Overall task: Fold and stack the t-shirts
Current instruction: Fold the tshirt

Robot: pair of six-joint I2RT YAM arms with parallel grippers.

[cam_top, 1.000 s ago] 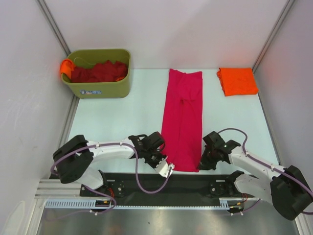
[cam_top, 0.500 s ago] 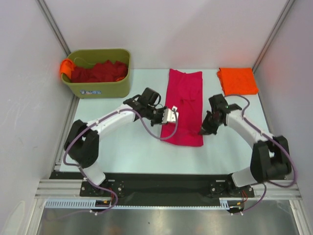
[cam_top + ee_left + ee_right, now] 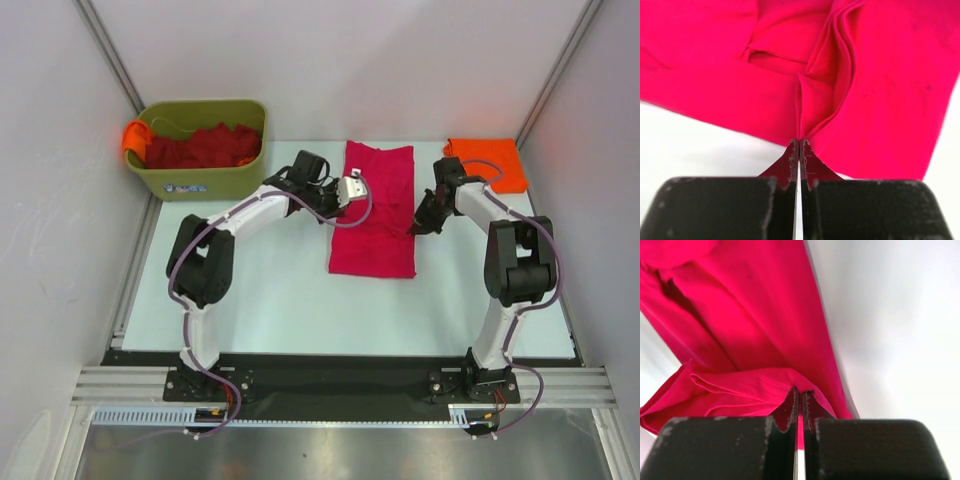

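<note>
A crimson-pink t-shirt (image 3: 373, 215) lies at the middle back of the table, its near end doubled over its far half. My left gripper (image 3: 336, 213) is shut on the shirt's left edge; in the left wrist view the cloth (image 3: 850, 75) puckers up into the closed fingertips (image 3: 799, 144). My right gripper (image 3: 416, 226) is shut on the right edge, with the hemmed cloth (image 3: 740, 390) pinched between its tips (image 3: 800, 390). A folded orange t-shirt (image 3: 490, 164) lies at the back right. Dark red t-shirts (image 3: 200, 146) fill the bin.
An olive-green bin (image 3: 205, 180) stands at the back left, with an orange cloth (image 3: 134, 138) hanging over its left rim. White walls close the table on the left, back and right. Both arms reach far out over the pale table (image 3: 260, 290).
Both grippers have carried the shirt's near end from the front edge towards the back, folding it over itself. The long strip is now about two-thirds as long.
</note>
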